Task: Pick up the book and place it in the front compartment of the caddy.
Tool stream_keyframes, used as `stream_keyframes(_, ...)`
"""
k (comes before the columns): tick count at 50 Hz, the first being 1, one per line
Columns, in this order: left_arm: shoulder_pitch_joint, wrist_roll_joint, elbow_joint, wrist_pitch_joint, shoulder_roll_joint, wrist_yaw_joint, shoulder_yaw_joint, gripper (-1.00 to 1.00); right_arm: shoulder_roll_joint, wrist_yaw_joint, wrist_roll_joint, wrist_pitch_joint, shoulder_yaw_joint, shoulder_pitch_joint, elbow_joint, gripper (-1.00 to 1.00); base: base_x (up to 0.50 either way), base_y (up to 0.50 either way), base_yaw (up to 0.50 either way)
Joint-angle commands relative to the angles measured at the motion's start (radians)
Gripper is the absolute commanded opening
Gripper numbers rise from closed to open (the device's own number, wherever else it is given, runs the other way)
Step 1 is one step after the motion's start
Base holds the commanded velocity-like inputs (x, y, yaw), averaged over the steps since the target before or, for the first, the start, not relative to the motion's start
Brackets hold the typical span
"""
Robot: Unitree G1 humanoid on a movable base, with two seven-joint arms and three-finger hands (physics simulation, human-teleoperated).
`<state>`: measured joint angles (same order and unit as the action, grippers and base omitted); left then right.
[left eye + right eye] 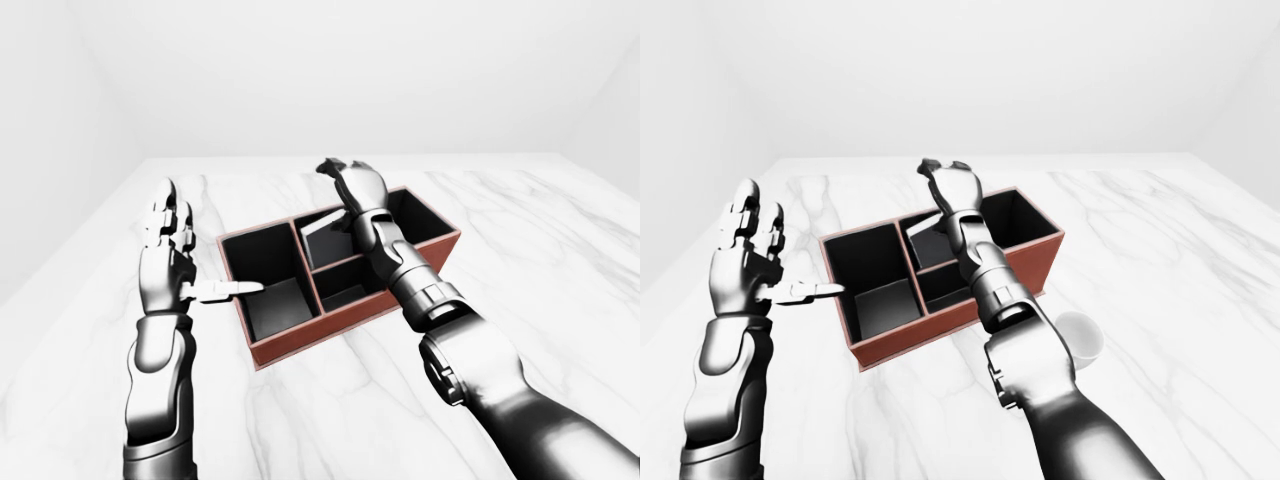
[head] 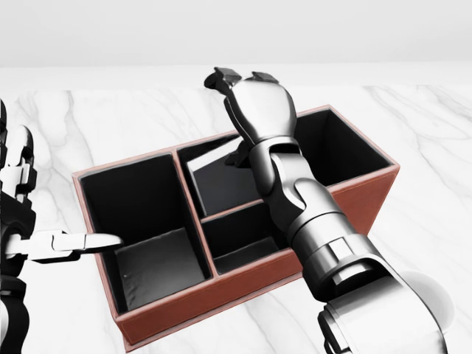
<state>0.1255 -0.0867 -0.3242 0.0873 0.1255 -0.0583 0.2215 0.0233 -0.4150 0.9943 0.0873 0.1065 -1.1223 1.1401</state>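
Note:
The caddy (image 2: 221, 293) is a red-brown box with black compartments, standing on the marble table in the middle of the head view. The book (image 2: 221, 181) is a dark grey slab that leans tilted inside the caddy's upper middle compartment. My right hand (image 2: 240, 80) hovers over that compartment with its back to the camera. Its fingers are spread and not closed round the book, and its thumb is close to the book's top edge. My left hand (image 1: 170, 215) stands open and upright left of the caddy, with its thumb (image 1: 235, 289) reaching over the caddy's left wall.
A white cup (image 1: 1080, 336) stands on the marble table (image 1: 560, 260) just right of the caddy, beside my right forearm. The large left compartment (image 2: 140, 221) and the small lower middle one (image 2: 240, 240) hold nothing. White walls lie beyond the table's far edge.

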Motion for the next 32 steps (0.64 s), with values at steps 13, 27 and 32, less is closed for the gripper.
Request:
stream_keyframes(13,0.004,-0.007,0.01,0.0,0.007,0.007,0.003,1.0,0.005,-0.006,0.024,0.0,-0.007,0.019,-0.015,1.0,0.0,0.0,0.0)
stream_keyframes(27,0.002,-0.005,0.005,0.0,0.006,0.006,0.0,1.0,0.019,0.065,-0.061,0.0,-0.041,0.043,-0.094,1.0,0.0,0.0,0.0)
stream_keyframes(32,0.003,-0.006,0.0,0.0,0.007,0.005,0.003,1.0,0.025,0.149,-0.138,0.0,-0.056,0.078,-0.229,1.0,0.0,0.0,0.0)
